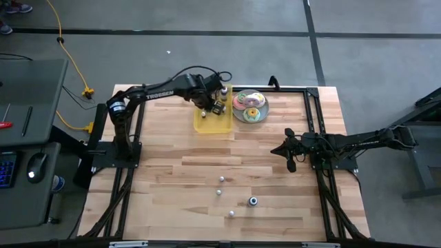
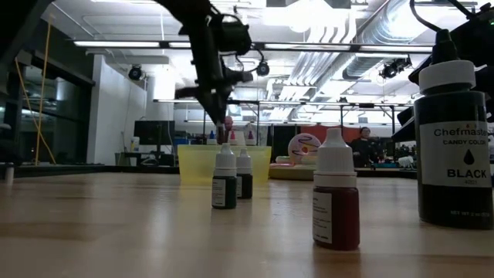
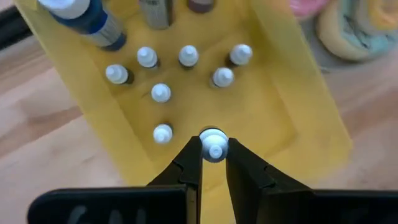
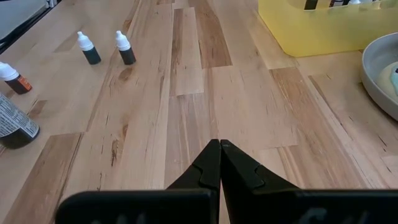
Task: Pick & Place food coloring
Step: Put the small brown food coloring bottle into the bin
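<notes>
Over the yellow tray, left gripper jaws narrowly pinching a food coloring bottle, right gripper jaws closed, empty

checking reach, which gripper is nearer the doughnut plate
Left. The left gripper is over the yellow tray just beside the doughnut plate; the right gripper waits farther off over bare table.

The tray is a clear yellow, and the small bottles standing in it wear white caps. One larger bottle there is deep blue. The table is pale wood in lengthwise planks with darker grain streaks. On it a small bottle holds dark red, and a big one is black with dark lettering on a pale label. The doughnuts are frosted pink and yellow.
</notes>
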